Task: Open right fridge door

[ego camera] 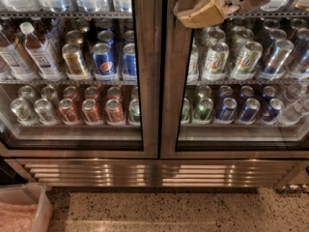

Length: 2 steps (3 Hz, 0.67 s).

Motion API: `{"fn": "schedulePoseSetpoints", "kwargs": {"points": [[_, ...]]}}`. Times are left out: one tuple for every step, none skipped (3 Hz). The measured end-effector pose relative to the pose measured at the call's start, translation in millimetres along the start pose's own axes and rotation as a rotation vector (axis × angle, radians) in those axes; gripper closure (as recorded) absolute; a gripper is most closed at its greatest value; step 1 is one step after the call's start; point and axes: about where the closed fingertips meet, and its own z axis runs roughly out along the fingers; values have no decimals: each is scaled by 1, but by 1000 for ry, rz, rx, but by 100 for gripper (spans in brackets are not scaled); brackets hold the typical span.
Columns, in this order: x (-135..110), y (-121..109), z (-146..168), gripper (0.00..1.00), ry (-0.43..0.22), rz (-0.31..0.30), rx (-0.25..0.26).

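At top right, the tan-and-white gripper (200, 12) sits against the left steel frame of the shut, glass-paned right fridge door (241, 139); whether it grips cannot be told.

Your gripper (195, 12) is at the right fridge door (171, 105) frame; the twin door (148, 81) crowds its left, with open air below.

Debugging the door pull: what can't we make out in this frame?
- Tool, top of camera view at the right fridge door's left frame: contact hidden by its own body; arm cut off by top edge.
- Door's top: cut off by top edge.
- Drinks at far right: blurred by glare, cut by right edge.
- Bin, bottom left: cut by edges, contents blurred.
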Motion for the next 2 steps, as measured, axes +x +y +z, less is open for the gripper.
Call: {"fn": "schedulePoseSetpoints", "kwargs": {"points": [[2,1,1,100,-1,2,-7],[4,2,2,100,-1,9,-10]]}}
